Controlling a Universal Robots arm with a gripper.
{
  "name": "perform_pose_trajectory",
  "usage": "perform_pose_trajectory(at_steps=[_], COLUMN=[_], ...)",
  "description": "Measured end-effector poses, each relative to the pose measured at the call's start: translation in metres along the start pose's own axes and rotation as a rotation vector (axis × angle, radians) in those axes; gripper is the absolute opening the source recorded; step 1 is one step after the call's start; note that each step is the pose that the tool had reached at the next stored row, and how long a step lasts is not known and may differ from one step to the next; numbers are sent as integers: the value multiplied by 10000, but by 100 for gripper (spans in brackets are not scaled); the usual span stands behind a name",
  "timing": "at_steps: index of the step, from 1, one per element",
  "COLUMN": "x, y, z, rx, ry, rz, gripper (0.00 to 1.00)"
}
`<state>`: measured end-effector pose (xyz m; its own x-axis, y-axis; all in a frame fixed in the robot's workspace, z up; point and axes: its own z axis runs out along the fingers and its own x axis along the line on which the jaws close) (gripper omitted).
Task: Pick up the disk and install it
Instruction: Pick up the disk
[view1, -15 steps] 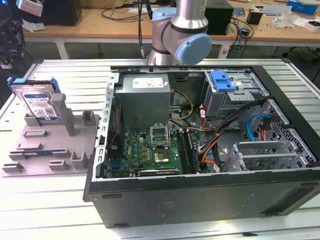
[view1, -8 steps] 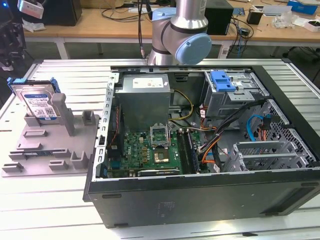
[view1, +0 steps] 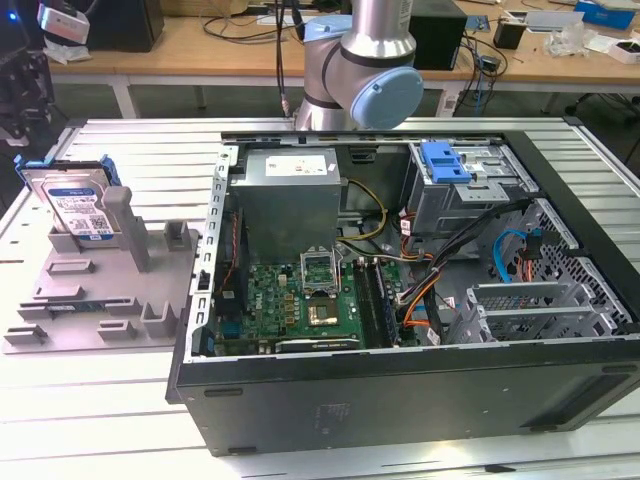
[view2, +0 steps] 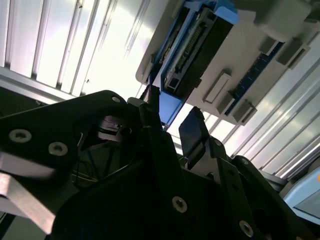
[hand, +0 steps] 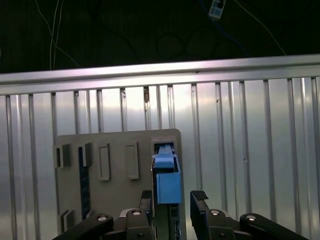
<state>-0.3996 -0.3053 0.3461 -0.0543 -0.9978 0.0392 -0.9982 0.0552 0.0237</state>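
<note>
While the silver-and-blue jointed arm (view1: 360, 70) rises behind the open black computer case (view1: 400, 400) in the exterior view, the flat silver-grey disk (view1: 75, 205) in its blue plastic frame stands on edge at the grey moulded fixture's (view1: 60, 305) far corner. In the second wrist view the black gripper (view2: 172, 117) has its fingers apart, the disk's connector edge beyond them. In the first wrist view the blue frame shows between them.

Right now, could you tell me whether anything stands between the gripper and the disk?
Nothing visible does. In the first wrist view the gripper is open, with one fingertip on either side of the disk, seen along its blue-framed edge. The disk stands on edge in the grey holder.
</note>
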Motion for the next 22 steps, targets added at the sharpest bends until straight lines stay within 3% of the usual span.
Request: perform_pose_trajectory(at_steps=[22], x=[36], y=[8], z=[119], rx=[-1], ry=[1], rz=[1], gripper=[44])
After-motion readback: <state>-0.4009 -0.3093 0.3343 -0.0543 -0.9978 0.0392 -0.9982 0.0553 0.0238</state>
